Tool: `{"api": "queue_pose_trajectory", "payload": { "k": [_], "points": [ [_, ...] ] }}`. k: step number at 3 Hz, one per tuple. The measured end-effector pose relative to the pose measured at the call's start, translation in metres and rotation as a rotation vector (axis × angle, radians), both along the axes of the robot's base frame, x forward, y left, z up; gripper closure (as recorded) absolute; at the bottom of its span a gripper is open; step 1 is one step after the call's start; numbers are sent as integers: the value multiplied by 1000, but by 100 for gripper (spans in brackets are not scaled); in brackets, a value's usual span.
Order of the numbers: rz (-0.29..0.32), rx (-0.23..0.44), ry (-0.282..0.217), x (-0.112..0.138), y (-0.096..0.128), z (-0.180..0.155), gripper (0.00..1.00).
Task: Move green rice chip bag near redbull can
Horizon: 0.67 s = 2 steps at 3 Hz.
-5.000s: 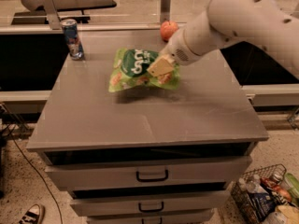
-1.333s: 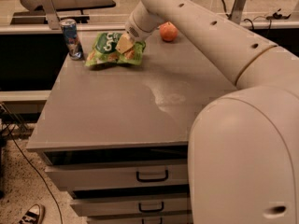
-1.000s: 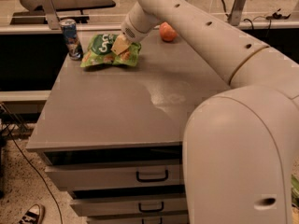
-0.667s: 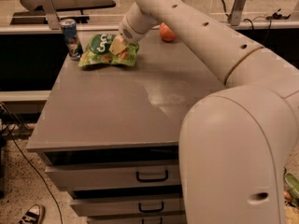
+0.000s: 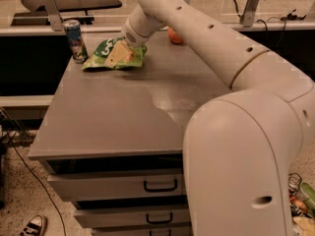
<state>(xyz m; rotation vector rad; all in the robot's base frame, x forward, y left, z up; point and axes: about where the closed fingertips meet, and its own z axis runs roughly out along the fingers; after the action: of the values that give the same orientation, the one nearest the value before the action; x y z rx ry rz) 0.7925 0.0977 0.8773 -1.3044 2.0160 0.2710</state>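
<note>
The green rice chip bag (image 5: 101, 56) is at the back left of the grey cabinet top (image 5: 123, 112), tilted with its left end close to the surface. My gripper (image 5: 118, 56) is open at the bag's right part, the arm reaching in from the right. The redbull can (image 5: 75, 41) stands upright at the back left corner, just left of the bag and apart from it by a small gap.
A round orange fruit (image 5: 174, 36) sits at the back of the top, partly hidden behind my arm. My large white arm fills the right side of the view. Drawers (image 5: 160, 186) are below the front edge. A shoe (image 5: 33, 226) lies on the floor.
My gripper has carried the bag leftward across the back of the top, from the middle to just beside the can.
</note>
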Motion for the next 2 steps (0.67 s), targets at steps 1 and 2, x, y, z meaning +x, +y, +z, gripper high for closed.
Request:
{"api": "queue_pose_trajectory", "payload": {
  "k": [1, 2],
  "points": [
    [0, 0, 0, 0, 0, 0, 0],
    [-5, 20, -40, -10, -30, 22, 0]
  ]
}}
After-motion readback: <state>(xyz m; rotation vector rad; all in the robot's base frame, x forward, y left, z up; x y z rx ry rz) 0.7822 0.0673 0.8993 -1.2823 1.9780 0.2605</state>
